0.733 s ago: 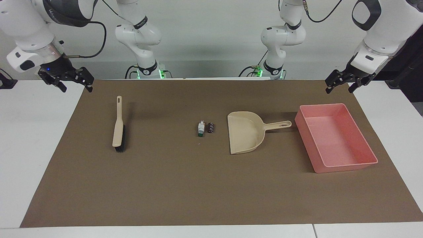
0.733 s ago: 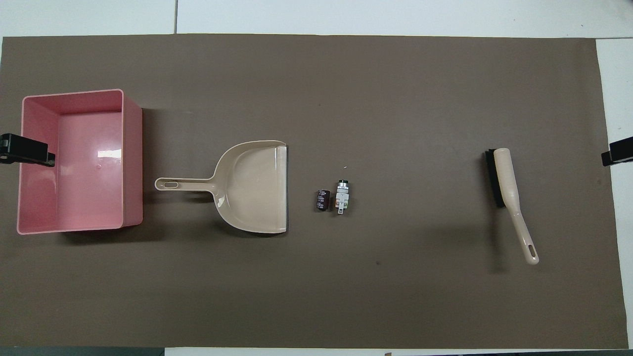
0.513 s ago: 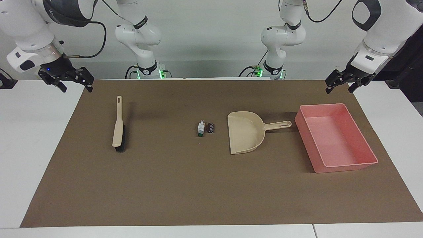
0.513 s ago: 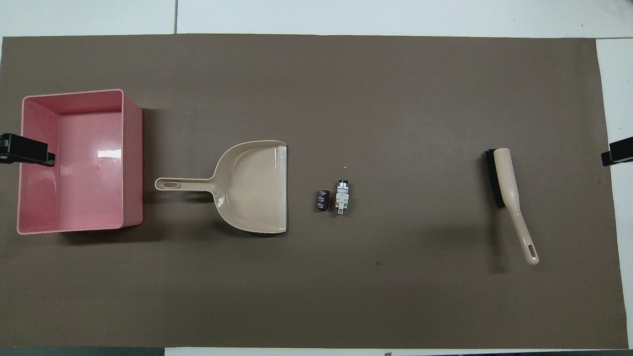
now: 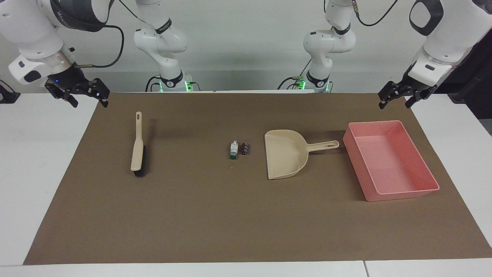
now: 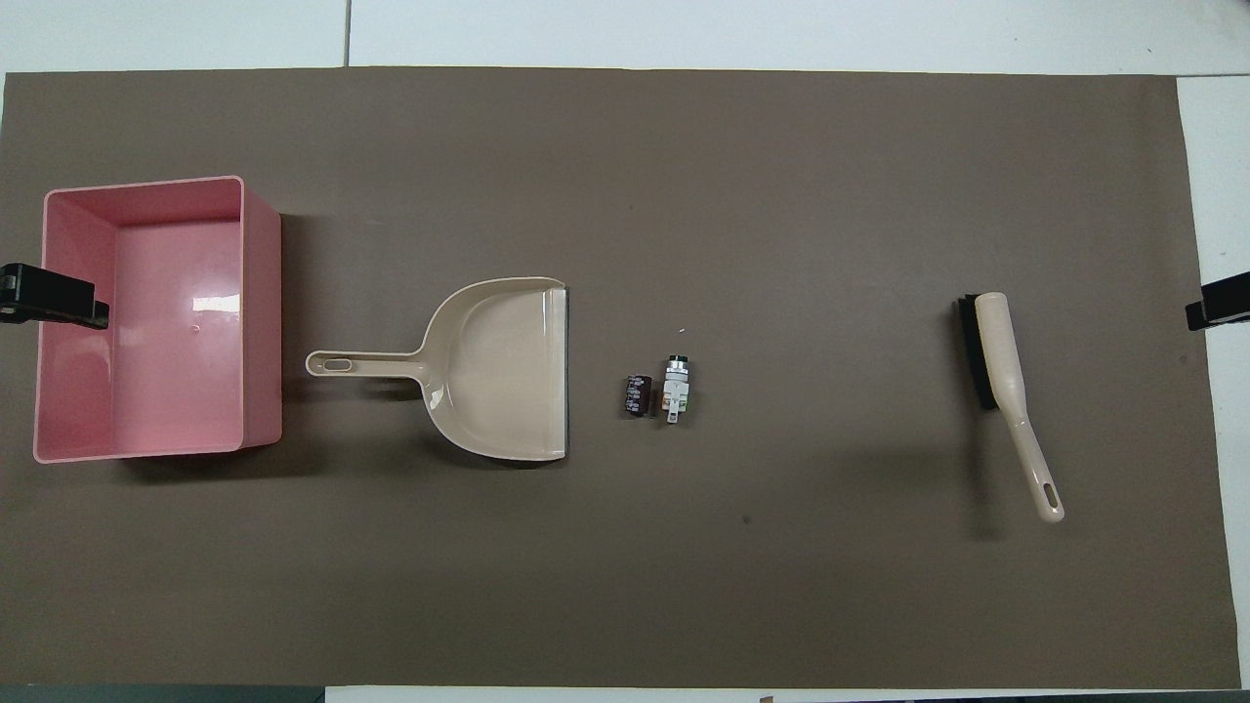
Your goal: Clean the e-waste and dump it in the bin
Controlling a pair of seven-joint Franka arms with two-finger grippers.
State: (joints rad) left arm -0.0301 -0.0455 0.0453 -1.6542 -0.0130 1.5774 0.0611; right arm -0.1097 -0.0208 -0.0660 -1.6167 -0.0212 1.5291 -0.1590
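The e-waste lies mid-mat: a white bit with a green end (image 5: pixel 233 150) (image 6: pixel 676 389) and a dark block (image 5: pixel 245 149) (image 6: pixel 637 394), side by side. The beige dustpan (image 5: pixel 286 154) (image 6: pixel 498 371) lies beside them, its mouth toward them and its handle toward the pink bin (image 5: pixel 388 161) (image 6: pixel 176 322). The bin is empty and stands at the left arm's end. My left gripper (image 5: pixel 394 104) (image 6: pixel 54 298) is open and raised over the mat's edge by the bin. My right gripper (image 5: pixel 89 102) (image 6: pixel 1216 312) is open and raised over the mat's edge at the right arm's end.
A beige hand brush with black bristles (image 5: pixel 137 148) (image 6: pixel 1006 371) lies on the brown mat (image 5: pixel 215 215) toward the right arm's end, its handle pointing toward the robots. White table shows around the mat.
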